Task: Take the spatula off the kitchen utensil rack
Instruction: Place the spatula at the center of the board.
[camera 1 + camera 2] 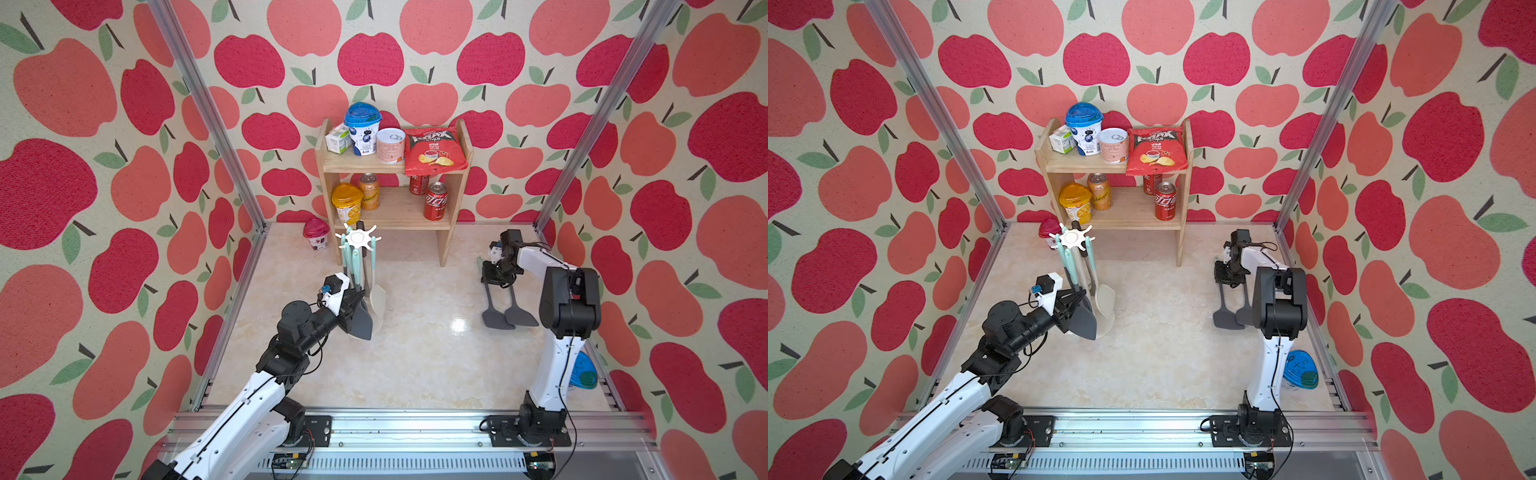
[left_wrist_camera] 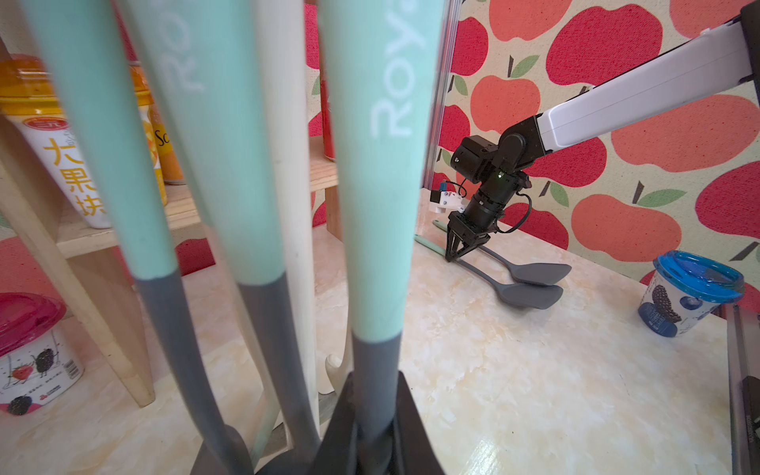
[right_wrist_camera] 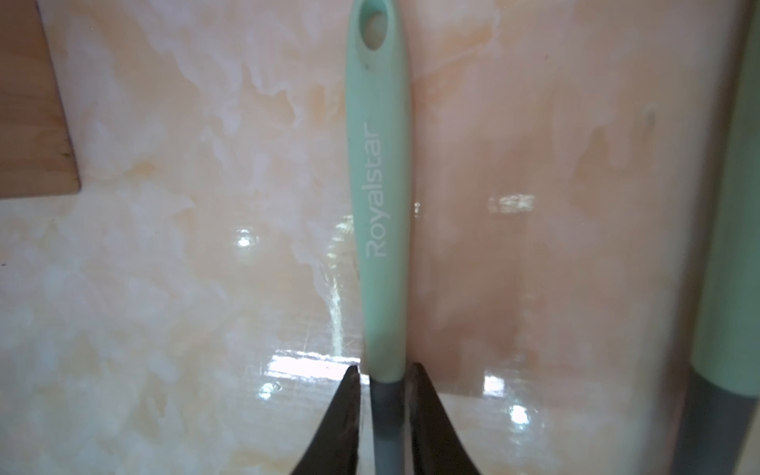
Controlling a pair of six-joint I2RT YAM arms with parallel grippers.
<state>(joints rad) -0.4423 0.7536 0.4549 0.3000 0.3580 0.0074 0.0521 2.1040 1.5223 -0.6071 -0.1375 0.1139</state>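
so the white star-crowned kitchen utensil rack (image 1: 357, 237) has mint-handled silicone tools hanging, left gripper (image 2: 375, 415) clamped on the grey neck of the flat-bladed spatula (image 1: 361, 326) there, right gripper (image 3: 384, 368) barely parted around a matching utensil (image 3: 380, 185) lying on the glossy marble table (image 1: 415, 365), wooden shelf (image 1: 399, 210) holding cups, cans, chips.

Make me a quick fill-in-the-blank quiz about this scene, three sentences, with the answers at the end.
1. The spatula that the left gripper grips on the kitchen utensil rack has a dark ___ blade.
2. At the right gripper, ___ utensils lie on the table.
3. The chip bag sits on the wooden shelf's ___ tier.
Answers: grey; two; top.
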